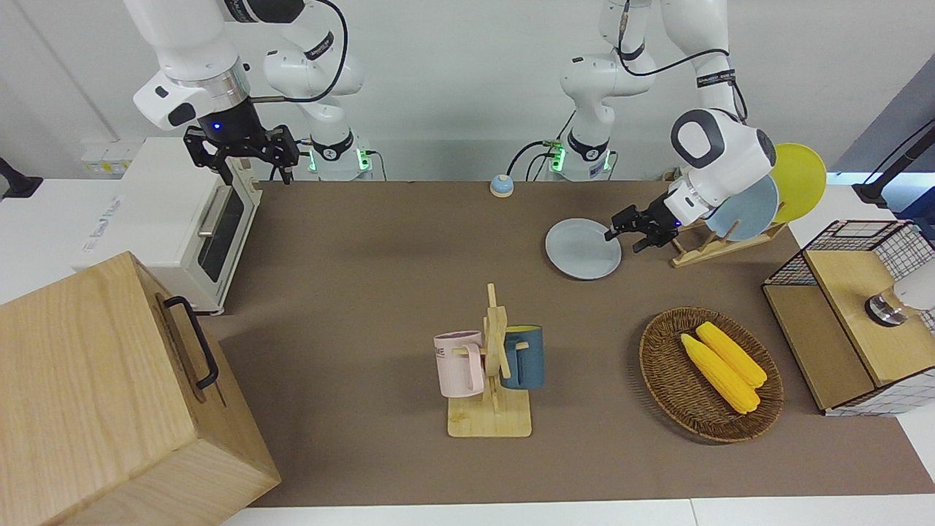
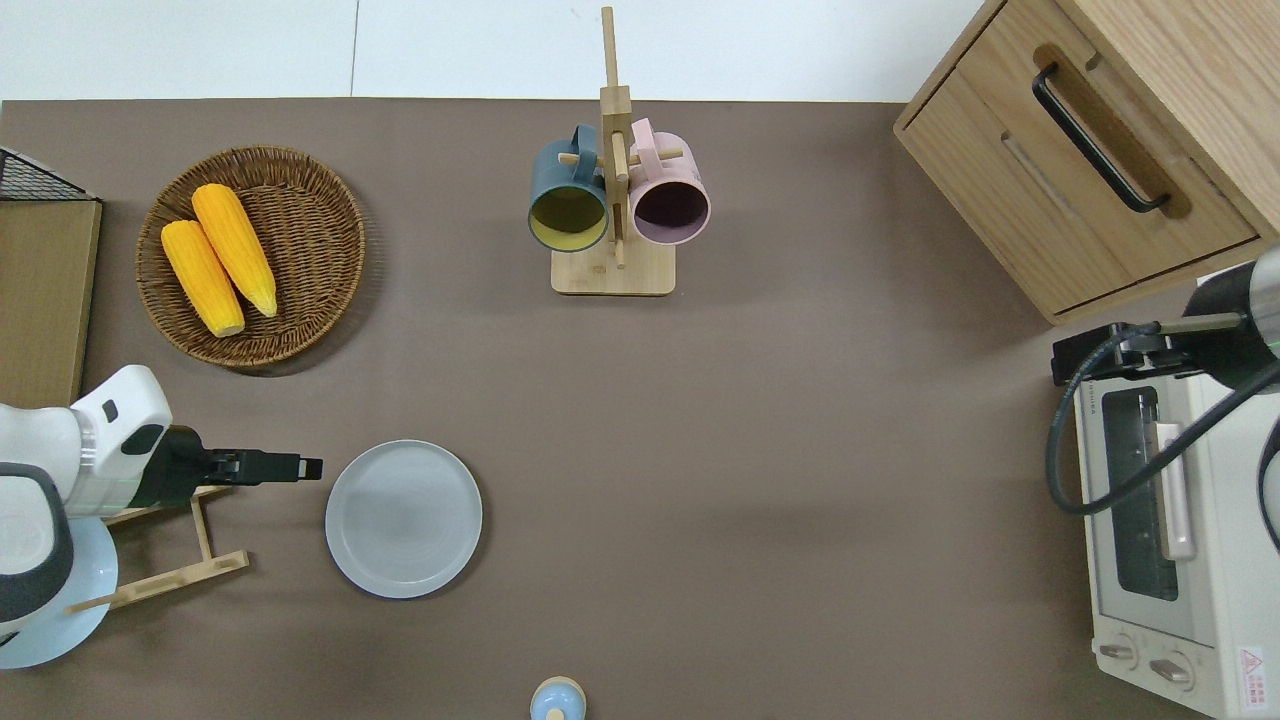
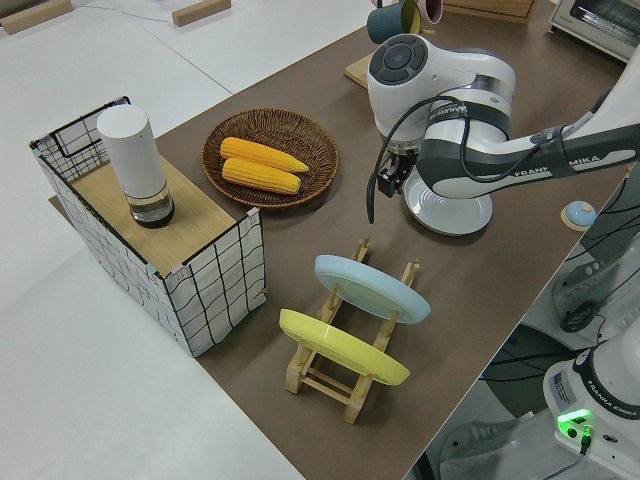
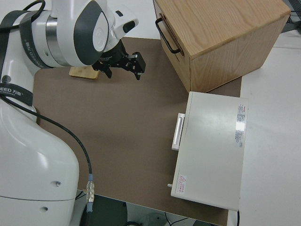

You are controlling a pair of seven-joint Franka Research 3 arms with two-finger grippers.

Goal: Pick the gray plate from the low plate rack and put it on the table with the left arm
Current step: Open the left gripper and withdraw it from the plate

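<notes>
The gray plate [image 1: 583, 248] lies flat on the brown table [image 1: 365, 256], beside the low plate rack [image 1: 705, 245] on the side toward the right arm's end. It also shows in the overhead view [image 2: 403, 518]. My left gripper [image 1: 626, 239] is open and empty, between the plate's rim and the rack [image 2: 170, 580], clear of the plate; its fingertips [image 2: 310, 466] point at the plate. The light-blue plate [image 1: 745, 212] and the yellow plate [image 1: 800, 179] stand in the rack. The right gripper [image 1: 241, 157] is parked and open.
A mug tree [image 1: 493, 365] with a pink and a dark-blue mug stands mid-table. A wicker basket [image 1: 657, 365] holds two corn cobs. A wire-sided shelf [image 1: 855, 314], a toaster oven [image 1: 175, 219], a wooden cabinet [image 1: 109, 394] and a small blue bell [image 1: 501, 185] are around.
</notes>
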